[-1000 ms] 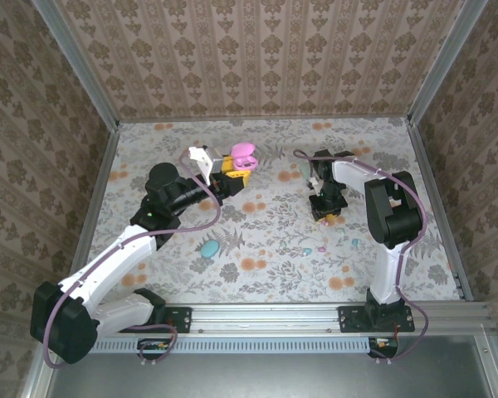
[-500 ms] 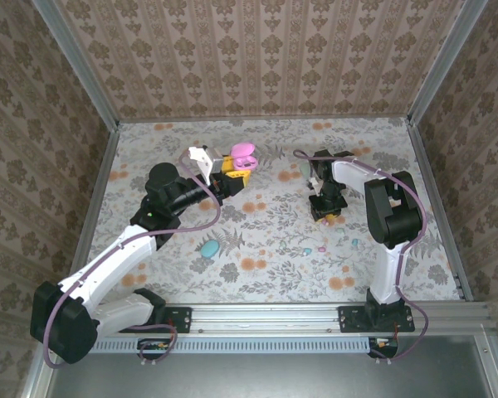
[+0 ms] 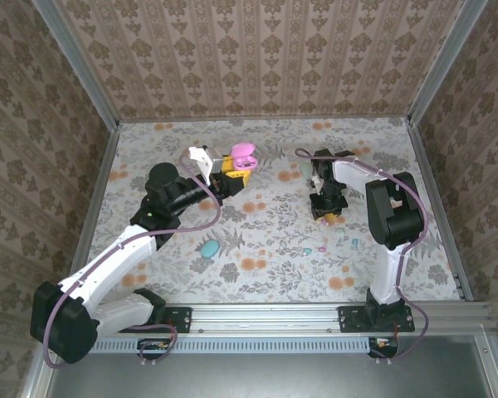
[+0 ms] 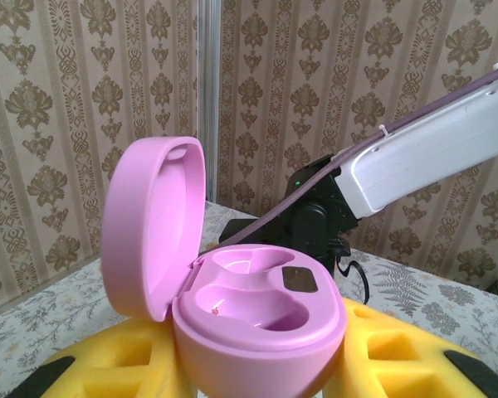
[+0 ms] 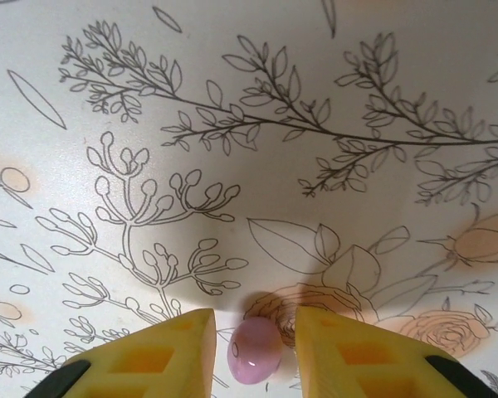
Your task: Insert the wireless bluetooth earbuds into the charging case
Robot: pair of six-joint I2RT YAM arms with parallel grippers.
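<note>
Papered on three sides with brown damask wallpaper [image 3: 257, 58] and framed in bare aluminium; floored by a table [image 3: 266, 265] under a smooth, matte floral print. Noted at left: left gripper [image 3: 232, 172] raised toward the back of the table, yellow foam-like pads [image 4: 382, 356] pressed against both flanks of the charging case [image 4: 257, 323], pinching it. Recorded as glossy pink plastic, egg-shaped, hinged lid tipped up and open to the left, two moulded wells exposed in the base, a small dark square window beside them. Found lying loose nearer the front, left of centre: a teal oval case [image 3: 209, 247], closed, flat on the print. Seen right of centre: right gripper [image 3: 326, 214] pointed down at the table, yellow fingers [image 5: 166, 348] spread, straddling one pink earbud [image 5: 255, 350] with a slim gap on either side. Described as tiny, rounded, shiny, resting on the sheet beside a printed rose. Logged just nearer: further small pastel earbuds [image 3: 321, 247] scattered on the table, well apart from the charging case; exact colours too small to settle.
</note>
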